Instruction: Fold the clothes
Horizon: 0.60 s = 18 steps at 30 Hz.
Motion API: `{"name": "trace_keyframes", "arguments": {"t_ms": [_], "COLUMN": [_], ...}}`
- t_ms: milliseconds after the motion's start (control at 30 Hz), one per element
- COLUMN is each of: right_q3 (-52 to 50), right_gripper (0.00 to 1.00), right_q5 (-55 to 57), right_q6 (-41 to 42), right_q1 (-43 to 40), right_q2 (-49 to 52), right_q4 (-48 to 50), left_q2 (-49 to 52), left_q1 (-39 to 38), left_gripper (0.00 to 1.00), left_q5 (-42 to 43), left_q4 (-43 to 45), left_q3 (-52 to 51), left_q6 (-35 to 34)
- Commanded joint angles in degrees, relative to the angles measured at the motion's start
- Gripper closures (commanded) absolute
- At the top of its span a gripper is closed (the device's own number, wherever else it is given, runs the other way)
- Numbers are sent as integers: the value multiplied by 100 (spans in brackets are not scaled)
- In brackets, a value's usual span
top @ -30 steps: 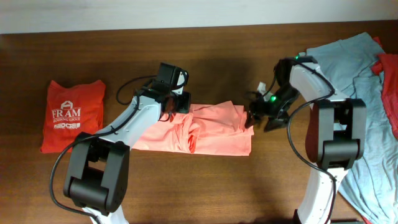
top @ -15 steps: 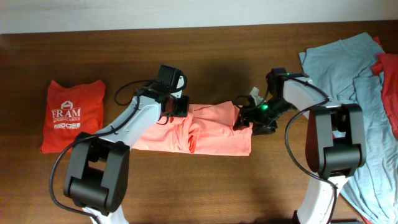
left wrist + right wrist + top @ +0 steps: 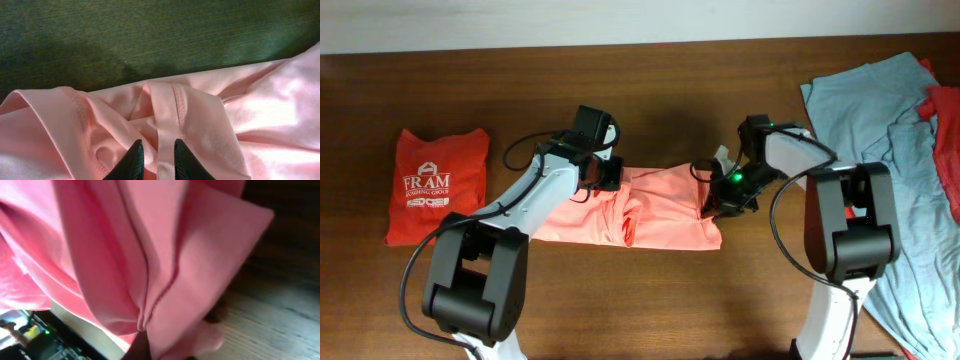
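A salmon-pink T-shirt point(image 3: 650, 215) lies bunched in a band across the middle of the table. My left gripper point(image 3: 603, 175) is at its upper left edge, part open over a hemmed fold of the pink T-shirt point(image 3: 167, 120) that runs between its fingers point(image 3: 131, 162). My right gripper point(image 3: 713, 198) is at the shirt's right end, shut on the pink cloth point(image 3: 165, 255), which drapes over its fingers point(image 3: 137, 350) and fills the right wrist view. A folded orange-red T-shirt with white "FRAM" lettering point(image 3: 435, 185) lies at the left.
A light grey-blue T-shirt point(image 3: 895, 160) lies spread at the right side of the table, with a red one point(image 3: 948, 125) on it at the far right edge. Dark wooden tabletop point(image 3: 650, 290) surrounds the pink shirt.
My right gripper has moved left onto the pink shirt's right end and shut on the cloth. The shirt's right edge has shifted slightly left. The left gripper has held still.
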Motion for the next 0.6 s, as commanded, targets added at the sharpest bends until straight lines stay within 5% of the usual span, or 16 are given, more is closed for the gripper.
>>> {"name": "trace_keyframes", "arguments": {"t_ms": [0,367,567], "right_q3": [-39,1128,1611], "right_gripper": [96,96,96], "right_q5": [306,1537,1552], "right_q6": [-33,-422,-577], "right_q1": [-35,-1377,-1342], "right_q2": [140,-264,-693], "right_q4": [37,-1226,-1871], "left_q2": [33,-271,-273], "left_q1": [9,468,688], "left_gripper": [79,79,79], "left_q5": [-26,-87,-85], "left_q4": [-90,-1331,-1515], "left_q3": [9,501,498], "left_q6": [-9,11,7]}}
